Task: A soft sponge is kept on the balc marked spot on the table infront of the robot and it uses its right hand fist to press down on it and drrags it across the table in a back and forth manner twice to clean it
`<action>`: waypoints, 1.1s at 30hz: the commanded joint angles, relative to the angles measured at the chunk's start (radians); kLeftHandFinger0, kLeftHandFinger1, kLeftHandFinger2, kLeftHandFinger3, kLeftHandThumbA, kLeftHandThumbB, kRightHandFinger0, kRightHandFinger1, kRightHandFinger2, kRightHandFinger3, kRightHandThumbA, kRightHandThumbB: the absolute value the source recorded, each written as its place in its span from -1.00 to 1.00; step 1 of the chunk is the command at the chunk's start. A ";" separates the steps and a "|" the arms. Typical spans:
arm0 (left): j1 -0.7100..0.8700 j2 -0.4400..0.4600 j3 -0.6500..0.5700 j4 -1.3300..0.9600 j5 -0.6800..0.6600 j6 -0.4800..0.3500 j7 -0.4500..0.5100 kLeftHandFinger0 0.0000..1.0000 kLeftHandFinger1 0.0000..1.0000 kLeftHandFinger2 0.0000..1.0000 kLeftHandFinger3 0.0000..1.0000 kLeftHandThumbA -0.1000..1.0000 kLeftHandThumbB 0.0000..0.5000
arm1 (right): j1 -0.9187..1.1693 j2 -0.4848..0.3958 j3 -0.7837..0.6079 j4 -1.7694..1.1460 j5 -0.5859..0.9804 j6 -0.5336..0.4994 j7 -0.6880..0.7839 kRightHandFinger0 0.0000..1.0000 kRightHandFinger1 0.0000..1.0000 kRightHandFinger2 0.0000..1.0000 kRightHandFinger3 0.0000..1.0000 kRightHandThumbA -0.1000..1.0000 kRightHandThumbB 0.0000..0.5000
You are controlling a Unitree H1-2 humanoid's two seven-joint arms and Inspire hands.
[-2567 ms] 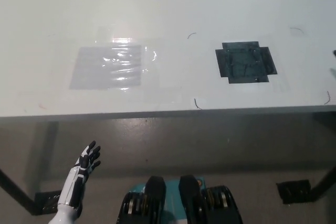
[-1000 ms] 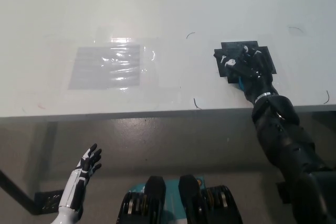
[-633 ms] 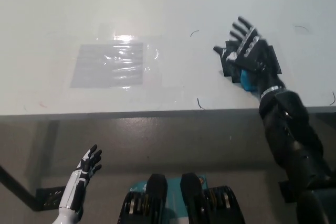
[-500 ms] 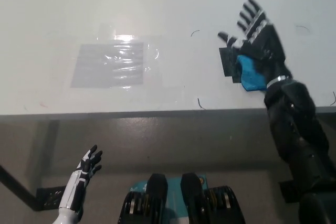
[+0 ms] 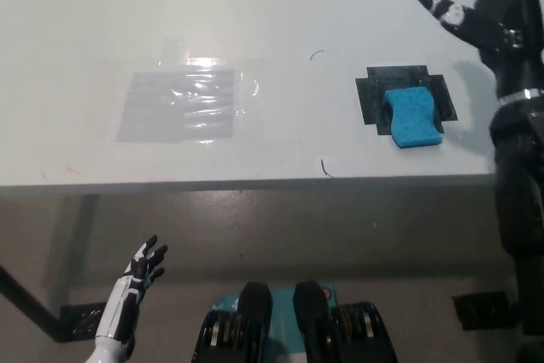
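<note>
1. White table fills the top half of the view, near edge running across the middle; grey floor below it.
2. My black right arm comes up along the right edge from 4 o'clock, crossing the table edge.
3. Clear glossy taped patch on the table at 10 o'clock, glare on its top.
4. My right hand is at 2 o'clock, raised over the table, fingers spread, holding nothing; top of it cut by the frame. It sits up and right of the sponge, apart from it.
5. Black marked spot at 2 o'clock, near the table's front edge.
6. Blue sponge lies on the black spot, its near end hanging over the spot's lower edge onto white table. Nothing touching it.
7. My white left hand rests at 7 o'clock below table level, fingers apart, empty.
8. Small dark pen marks on the table near the spot.
</note>
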State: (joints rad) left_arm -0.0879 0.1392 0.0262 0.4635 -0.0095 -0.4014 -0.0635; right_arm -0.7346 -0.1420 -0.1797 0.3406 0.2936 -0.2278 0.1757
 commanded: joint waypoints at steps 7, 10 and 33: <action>-0.032 0.032 -0.010 -0.009 0.002 -0.032 -0.030 1.00 1.00 1.00 1.00 1.00 0.82 | 0.439 -0.031 0.069 -1.163 -0.034 0.077 0.015 1.00 1.00 1.00 1.00 1.00 0.62; -0.033 0.027 -0.006 -0.013 -0.018 -0.020 -0.038 1.00 1.00 1.00 1.00 1.00 0.87 | 0.618 0.032 0.101 -1.168 -0.138 -0.010 0.048 1.00 1.00 1.00 1.00 1.00 0.60; -0.038 0.029 -0.006 -0.028 -0.007 -0.017 -0.032 1.00 1.00 1.00 1.00 1.00 0.94 | 0.711 0.076 0.206 -0.181 -0.092 -0.074 0.044 1.00 1.00 1.00 1.00 1.00 -0.05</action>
State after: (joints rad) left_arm -0.1012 0.1532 0.0171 0.4601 -0.0130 -0.4016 -0.0870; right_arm 0.0282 -0.0689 0.0322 0.1077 0.2046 -0.2539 0.2102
